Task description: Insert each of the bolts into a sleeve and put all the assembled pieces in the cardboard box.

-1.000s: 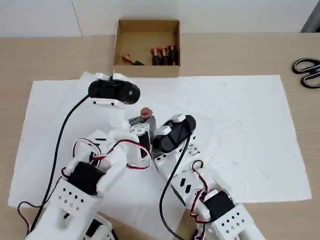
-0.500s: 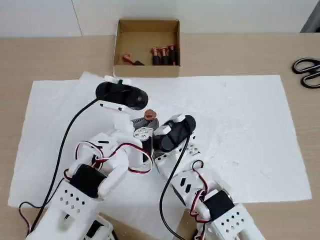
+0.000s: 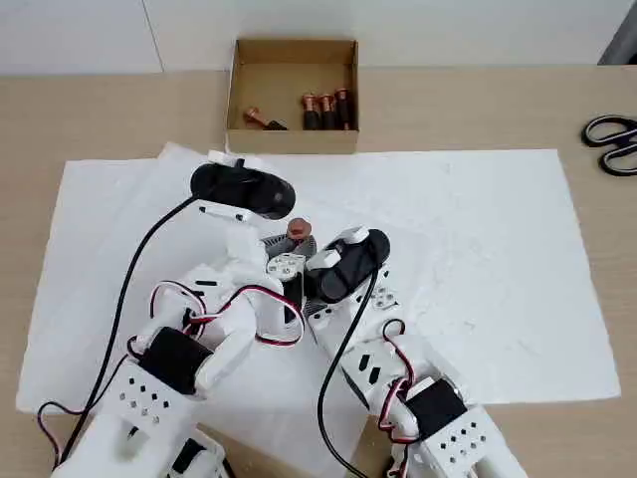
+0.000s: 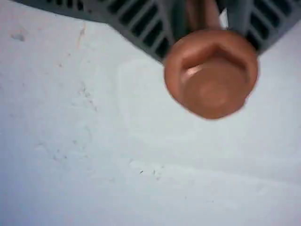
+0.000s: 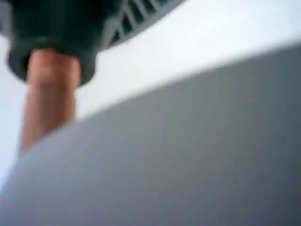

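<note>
1. Inserting: bolt (image 3: 297,228) head-up mid-paper, shaft in dark sleeve (image 5: 47,42).
2. Left gripper (image 3: 286,251) and right gripper (image 3: 311,267) close against it; cannot tell how far open or what is held.
3. Next, probably: seat fully, carry to cardboard box (image 3: 292,142).

Light wood counter (image 3: 478,110) is filling most of the high view. White wall (image 3: 418,30) is running along its far edge, with a thin vertical seam showing toward the far-left corner. White paper sheet (image 3: 498,249) is lying across the counter's middle. Scissors (image 3: 609,142) are sitting at the right edge. Soft, even light is falling.
</note>
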Controlling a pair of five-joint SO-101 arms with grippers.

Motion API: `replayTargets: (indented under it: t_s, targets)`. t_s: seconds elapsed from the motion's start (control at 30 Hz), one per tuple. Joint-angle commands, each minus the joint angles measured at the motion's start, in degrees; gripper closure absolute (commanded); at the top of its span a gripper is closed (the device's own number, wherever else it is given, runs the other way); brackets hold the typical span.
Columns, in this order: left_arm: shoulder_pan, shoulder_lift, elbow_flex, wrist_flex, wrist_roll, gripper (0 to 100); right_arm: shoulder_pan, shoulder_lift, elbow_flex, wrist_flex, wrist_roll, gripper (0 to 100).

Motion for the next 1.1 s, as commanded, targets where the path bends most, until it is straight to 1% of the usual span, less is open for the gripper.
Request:
replayTargets:
  t_s: [0.0,0.1,0.23,0.57,0.77,0.9,1.07]
  targets:
    - [-0.4,0.1,0.7,0.3,-0.8,99,0.3,-0.4,-4.2,-1.6,0.4,99.5]
    - [-1.8,0.1,0.6,0.4,0.9,99,0.3,-0.4,-4.2,-1.6,0.4,99.5]
    - [-2.3,0.1,0.2,1.4,1.2,99,0.3,-0.7,-4.1,-1.6,0.4,99.5]
    - [-2.4,0.4,-0.6,1.6,1.2,99,0.4,-11.6,0.4,-1.6,0.4,99.5]
    - [-2.2,2.7,-1.8,2.5,1.2,99,0.4,-11.7,0.4,-1.6,0.4,99.5]
    - [-0.2,2.8,-2.6,4.3,1.2,99,0.4,-11.7,0.4,-1.6,0.4,99.5]
    - [0.2,2.6,-2.5,4.4,1.2,99,0.4,-11.7,0.4,-1.6,0.4,99.5]
